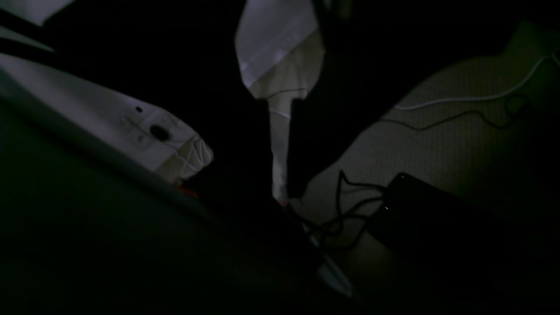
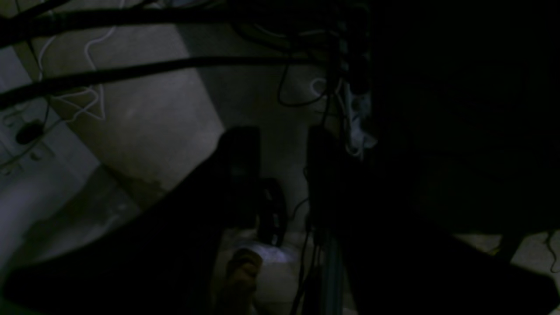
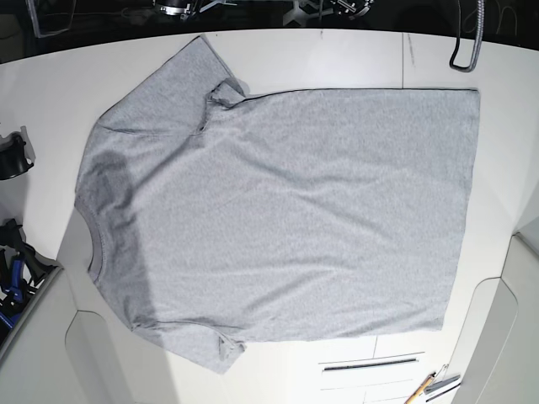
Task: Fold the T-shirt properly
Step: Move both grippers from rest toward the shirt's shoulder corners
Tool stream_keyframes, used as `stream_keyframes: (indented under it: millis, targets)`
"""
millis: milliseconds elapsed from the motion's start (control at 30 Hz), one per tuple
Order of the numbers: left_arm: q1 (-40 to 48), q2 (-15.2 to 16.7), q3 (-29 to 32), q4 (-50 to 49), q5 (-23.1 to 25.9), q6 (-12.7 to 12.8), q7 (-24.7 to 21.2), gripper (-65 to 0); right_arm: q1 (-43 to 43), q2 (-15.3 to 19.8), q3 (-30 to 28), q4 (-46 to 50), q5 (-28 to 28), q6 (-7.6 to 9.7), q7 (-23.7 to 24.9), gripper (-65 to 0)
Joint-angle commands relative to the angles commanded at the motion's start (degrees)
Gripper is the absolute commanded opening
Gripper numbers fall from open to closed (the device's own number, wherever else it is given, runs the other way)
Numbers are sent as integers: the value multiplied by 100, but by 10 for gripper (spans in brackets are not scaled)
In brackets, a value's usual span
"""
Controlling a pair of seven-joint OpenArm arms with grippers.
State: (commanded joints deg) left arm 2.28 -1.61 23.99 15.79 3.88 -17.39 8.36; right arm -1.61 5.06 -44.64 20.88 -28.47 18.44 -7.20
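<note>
Base view: the T-shirt (image 3: 286, 210) lies spread flat on the white table (image 3: 354, 55), plain grey side up, no lettering visible. The collar (image 3: 91, 244) is at the left, the hem (image 3: 461, 210) at the right. One sleeve (image 3: 181, 80) reaches toward the far edge, the other (image 3: 198, 341) toward the near edge. Light creases run across the body; a small fold sits at the far armpit. Neither arm nor gripper appears in this view.

Left wrist view: very dark. It shows floor, a black box (image 1: 420, 210) with cables (image 1: 345, 210), and pale structural parts. The T-shirt is not seen here. The left gripper cannot be made out, so whether it is parted or closed cannot be told.

Right wrist view: equally dark. Two dark finger-like shapes (image 2: 240, 166) stand apart over the floor, likely the right gripper (image 2: 280, 170) with jaws spread and nothing between them. No garment is visible here.
</note>
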Motion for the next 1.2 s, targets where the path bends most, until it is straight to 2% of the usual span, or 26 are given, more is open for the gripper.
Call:
stream_keyframes:
  millis: [433,467,533,633,700,833,900,967,1000,1033,1200]
  targets:
    - [63,-33,0,0,2,-7,-151,-548,13,2,0,199,7,-2,15,-459]
    - [87,-50,0,0,2,-63,-151,-548,13,2,0,199,46,-4,15,-459]
    - [129,-101,0,0,0,-409,-122,-548,15,2,0,199,44,-4,15,-459]
    - [205,-144,0,0,2,-1200,9,-548,-2,0,2,195,46,-7,15,-459]
    - [254,-157,0,2,2,-1375,-31,-548,-4,4,2,188,76,-4,11,-459]
    - [339,-245,0,35,15,-1891,-748,-548,-17,20,0,186,566,-4,-9,-459]
    - [435,-334,-2,138,-33,-2026,-721,-548,-17,66,0,186,713,31,-37,-459]
    - [581,-426,0,299,44,-2261,-713,-548,-17,162,0,188,804,315,-37,-459]
    - [673,-483,0,407,44,-2261,-710,-548,-20,225,0,188,911,492,-37,-459]
    - [778,-538,0,525,42,-2261,-710,-548,-22,299,0,188,1016,592,-37,-459]
    - [1327,-881,-2,1200,20,-2261,-837,-548,-116,684,2,278,1246,625,-35,-459]
